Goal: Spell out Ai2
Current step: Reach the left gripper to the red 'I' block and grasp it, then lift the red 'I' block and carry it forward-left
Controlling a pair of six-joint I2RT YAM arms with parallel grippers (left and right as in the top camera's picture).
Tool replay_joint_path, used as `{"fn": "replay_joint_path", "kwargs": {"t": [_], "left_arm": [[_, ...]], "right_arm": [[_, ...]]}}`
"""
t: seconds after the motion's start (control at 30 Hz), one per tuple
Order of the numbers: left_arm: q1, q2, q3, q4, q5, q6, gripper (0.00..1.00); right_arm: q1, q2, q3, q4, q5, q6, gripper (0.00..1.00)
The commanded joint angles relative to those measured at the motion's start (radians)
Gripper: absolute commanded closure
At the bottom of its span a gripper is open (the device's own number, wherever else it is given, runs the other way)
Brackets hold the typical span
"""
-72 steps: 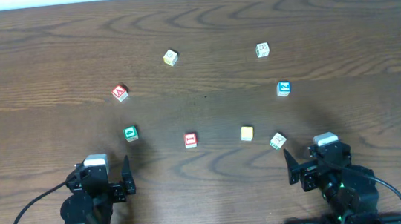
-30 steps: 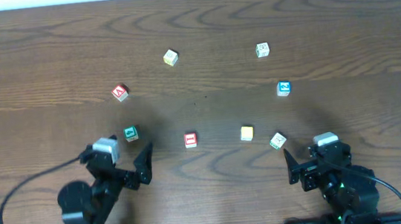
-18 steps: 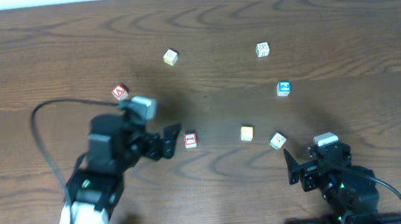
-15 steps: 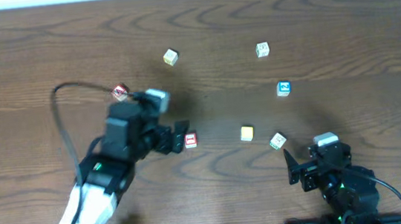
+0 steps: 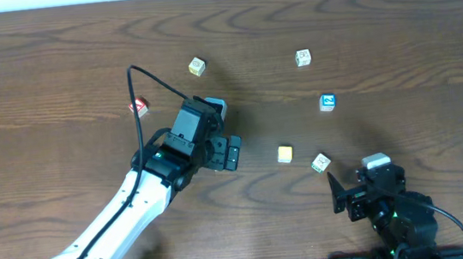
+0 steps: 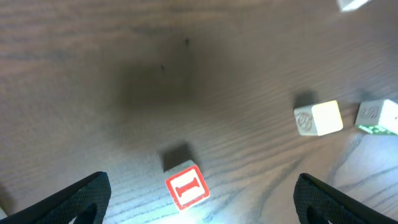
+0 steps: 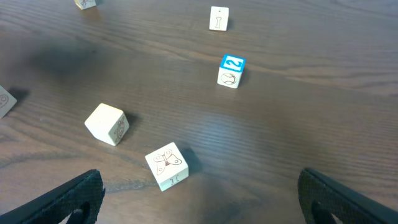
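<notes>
**Counter (image 5: 425,6):** dark wood. Far edge runs along top of overhead view. Bare wood at far-left and far-right corners; blocks sit mid-counter, well apart from each other.

**L arm:** reaches from near-left corner toward centre. Left gripper (image 5: 229,154) is over mid-counter, jaws spread wide, gripping nothing.

**I block (image 6: 187,187):** red, on the wood, letter face up. Wrist view puts it between the two fingers (image 6: 68,199), slightly L of centre, touching neither. Hidden under the gripper in overhead view.

**2 block (image 7: 232,70):** blue, R of centre, toward far edge.

**Red block (image 5: 139,107):** L of centre, beside the arm's cable; letter too small to read.

**Cream block (image 7: 107,124), butterfly block (image 7: 166,165):** near each other, R of the I block, not touching.

**Right gripper (image 5: 337,194):** near edge, R side, jaws wide apart, nothing between them.
</notes>
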Motion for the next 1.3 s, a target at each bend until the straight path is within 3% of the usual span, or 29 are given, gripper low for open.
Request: {"fn": "replay_joint_path", "kwargs": {"t": [0.0, 0.2, 0.6, 1.0, 1.1, 1.27], "left_arm": [[-0.003, 0.031, 0.017, -0.025, 0.019, -0.014, 0.05], [-0.003, 0.102, 0.017, -0.046, 0.019, -0.033, 0.05], [-0.003, 0.24, 0.017, -0.039, 0.014, -0.29, 0.0], [-0.003, 0.282, 0.017, -0.01, 0.012, -0.329, 0.3], [-0.003, 0.286, 0.017, -0.008, 0.01, -0.329, 0.41], [-0.003, 0.287, 0.017, -0.005, 0.006, -0.329, 0.49]], "right_arm": [[-0.007, -0.005, -0.013, -0.002, -0.007, 0.002, 0.01], [-0.007, -0.005, -0.013, -0.002, -0.007, 0.002, 0.01], [-0.007, -0.005, -0.013, -0.002, -0.007, 0.002, 0.01], [-0.007, -0.005, -0.013, -0.002, -0.007, 0.002, 0.01], [-0.007, -0.005, -0.013, -0.003, -0.007, 0.002, 0.01], [-0.007, -0.005, -0.013, -0.003, -0.007, 0.002, 0.01]]}}
